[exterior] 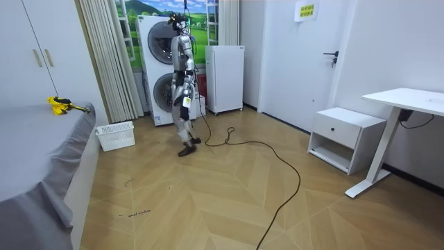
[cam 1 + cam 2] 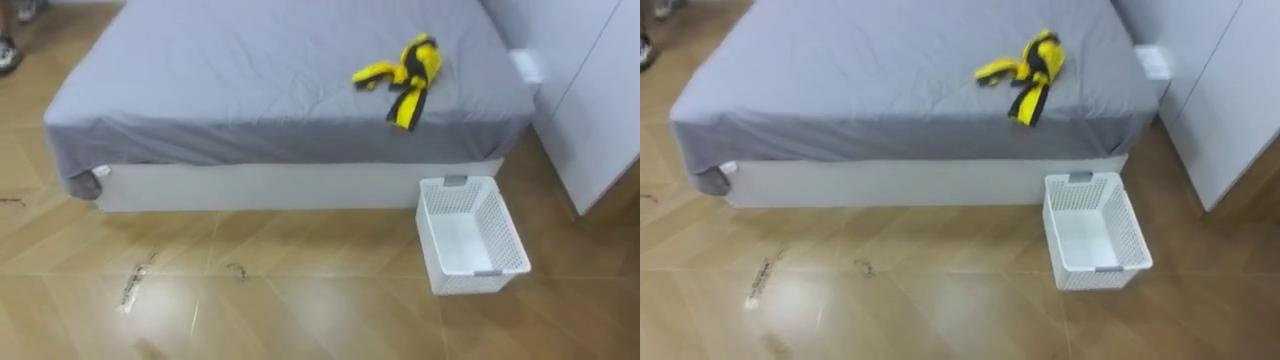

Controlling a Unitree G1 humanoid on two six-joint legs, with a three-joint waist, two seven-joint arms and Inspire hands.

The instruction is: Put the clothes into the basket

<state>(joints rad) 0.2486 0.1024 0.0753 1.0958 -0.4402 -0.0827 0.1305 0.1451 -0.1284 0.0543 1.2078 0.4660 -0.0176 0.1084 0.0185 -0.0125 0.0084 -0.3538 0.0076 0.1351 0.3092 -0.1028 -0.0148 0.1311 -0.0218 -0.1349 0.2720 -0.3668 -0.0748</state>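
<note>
- Your robot stands upright before the 2 stacked washers (image 1: 163,69), well apart from the bed (image 2: 250,70) and facing toward it.
- Its left arm hangs close to the body, with the left hand (image 1: 186,103) near the hip. You cannot tell from the room view whether those fingers are wide or closed.
- The clothes (image 2: 405,75), 1 yellow-and-black bundle, lie crumpled on the bed's grey sheet, near the edge facing you and toward the wardrobe (image 2: 600,90) end.
- The basket (image 2: 480,283) sits on the floor just beside the bed, below the clothes.
- The eye views let you see down into the basket: nothing lies in it.
- The room view gives you the robot's stance and its gap from the bed.
</note>
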